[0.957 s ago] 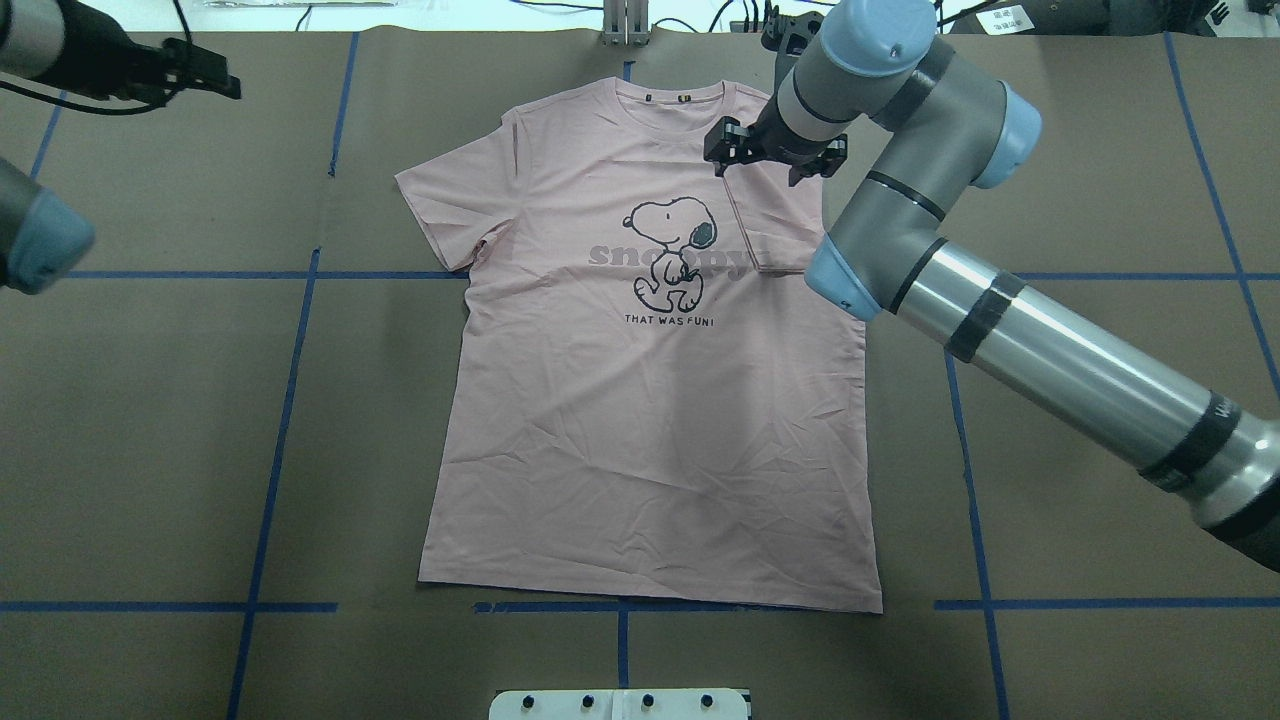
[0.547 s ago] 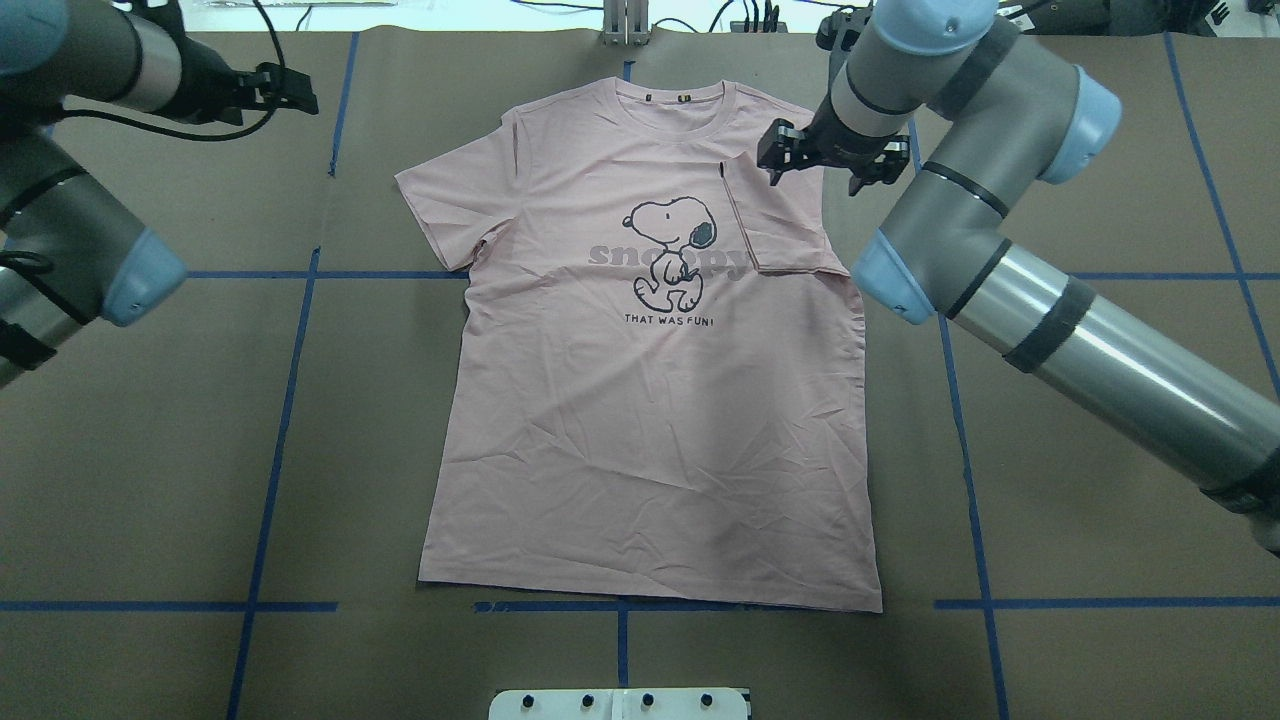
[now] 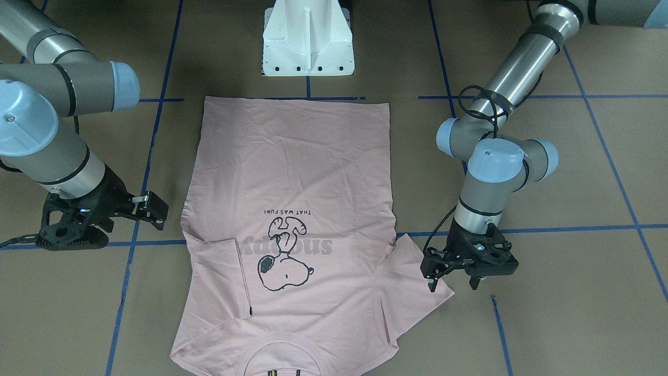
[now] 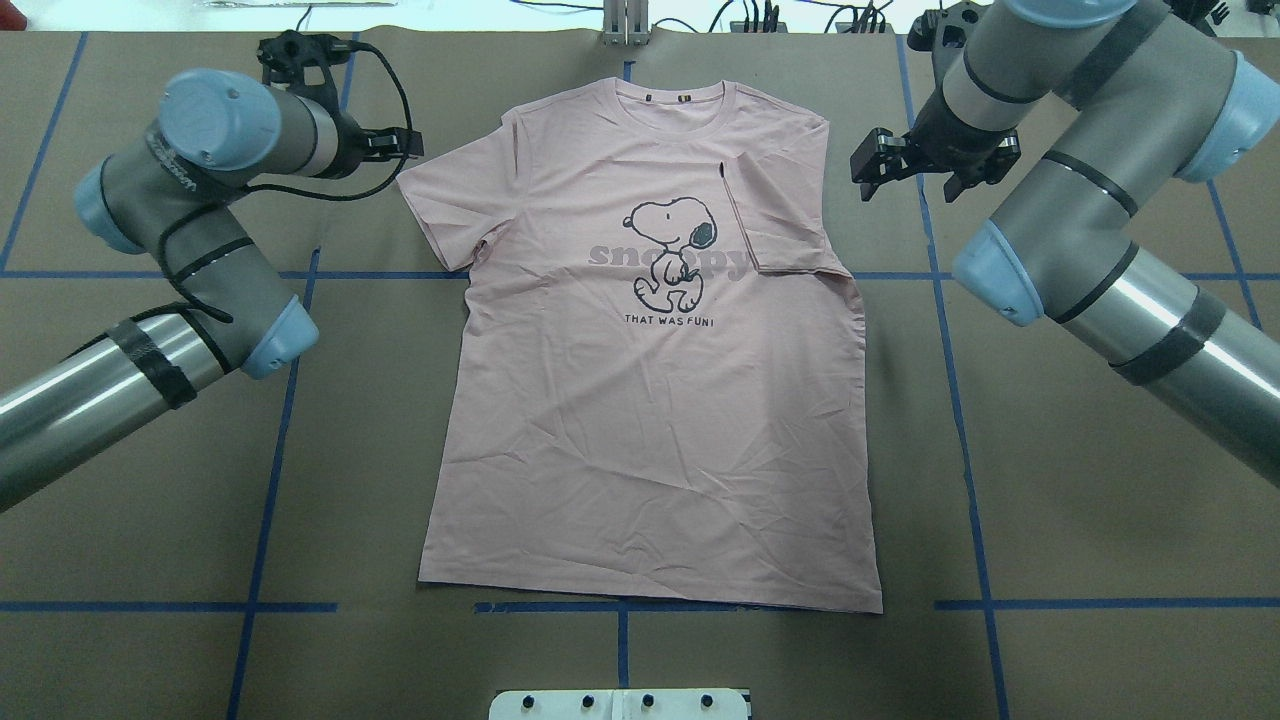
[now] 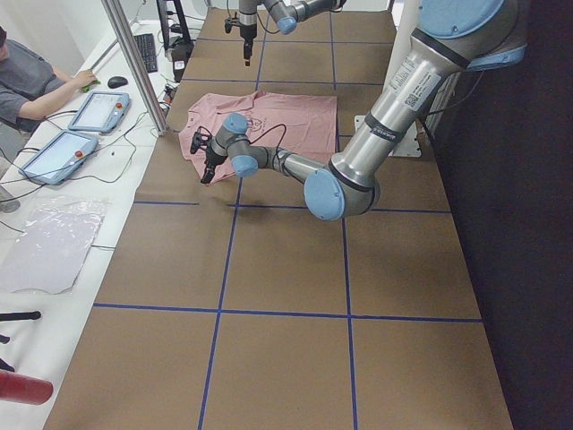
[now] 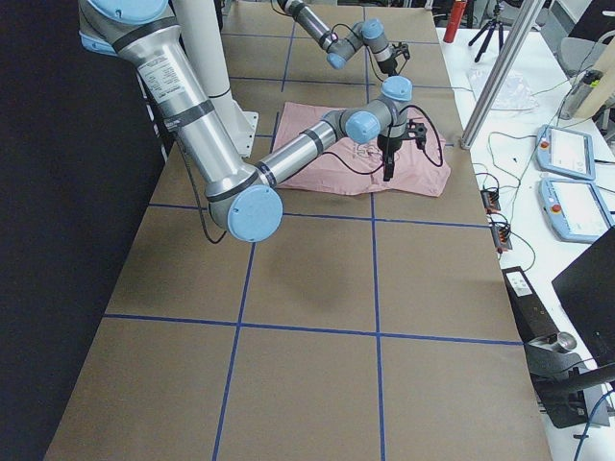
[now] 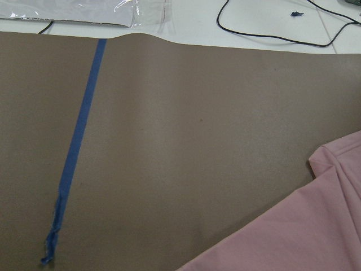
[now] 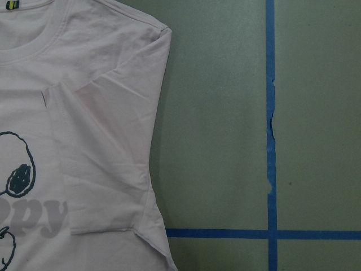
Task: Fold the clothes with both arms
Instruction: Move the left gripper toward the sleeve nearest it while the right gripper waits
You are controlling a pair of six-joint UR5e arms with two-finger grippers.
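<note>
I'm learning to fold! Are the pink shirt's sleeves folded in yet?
One is. The folded sleeve lies flat over the T-shirt front, covering some grey lettering; the other sleeve is spread out.

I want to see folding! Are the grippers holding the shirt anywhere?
Nothing is held. The left gripper and right gripper are both open and empty.
</note>
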